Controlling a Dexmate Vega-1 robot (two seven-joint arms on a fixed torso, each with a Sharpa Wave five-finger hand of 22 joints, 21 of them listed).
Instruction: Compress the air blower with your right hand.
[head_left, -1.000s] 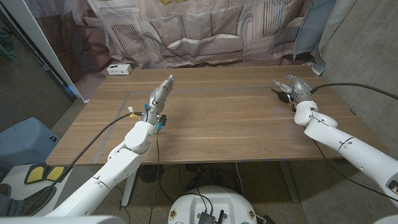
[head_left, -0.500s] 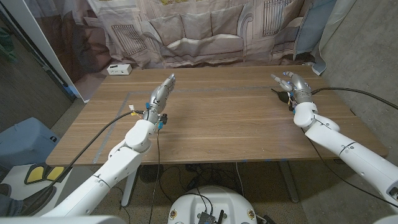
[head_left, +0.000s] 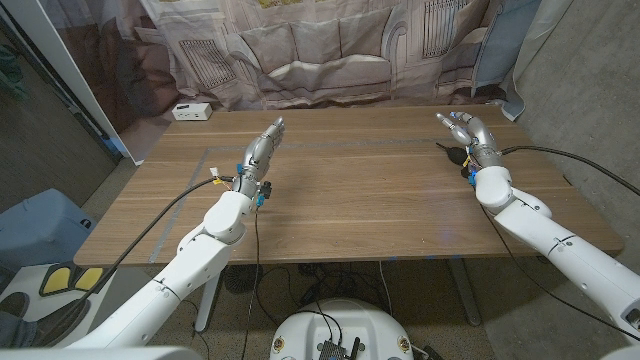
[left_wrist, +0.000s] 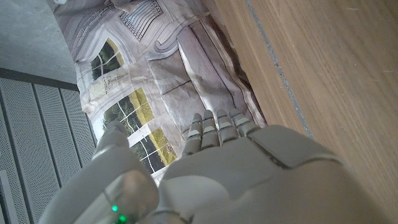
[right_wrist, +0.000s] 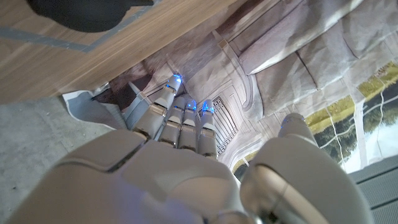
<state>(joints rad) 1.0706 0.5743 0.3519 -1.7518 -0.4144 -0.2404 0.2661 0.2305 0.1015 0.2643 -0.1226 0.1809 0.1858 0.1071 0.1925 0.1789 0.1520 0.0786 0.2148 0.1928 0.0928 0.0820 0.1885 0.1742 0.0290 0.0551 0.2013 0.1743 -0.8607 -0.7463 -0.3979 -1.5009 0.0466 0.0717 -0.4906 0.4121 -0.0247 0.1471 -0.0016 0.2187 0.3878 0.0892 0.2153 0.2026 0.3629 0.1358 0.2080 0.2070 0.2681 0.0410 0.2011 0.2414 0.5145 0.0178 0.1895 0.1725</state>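
Observation:
The black air blower lies on the wooden table near its far right side, and its dark rounded body also shows in the right wrist view. My right hand hovers just beside and above it with fingers spread and nothing in it; its fingers stop short of the table's far edge. My left hand stands at the table's left middle, fingers straight and together, holding nothing. The palm of that hand fills the lower part of the left wrist view.
A small white box sits at the far left corner of the table. Grey tape lines run across the tabletop. A printed curtain hangs behind the table. The table's right edge is close to my right hand.
My right hand has lifted slightly off the blower, leaving the black blower more exposed. The left arm has stayed where it was.

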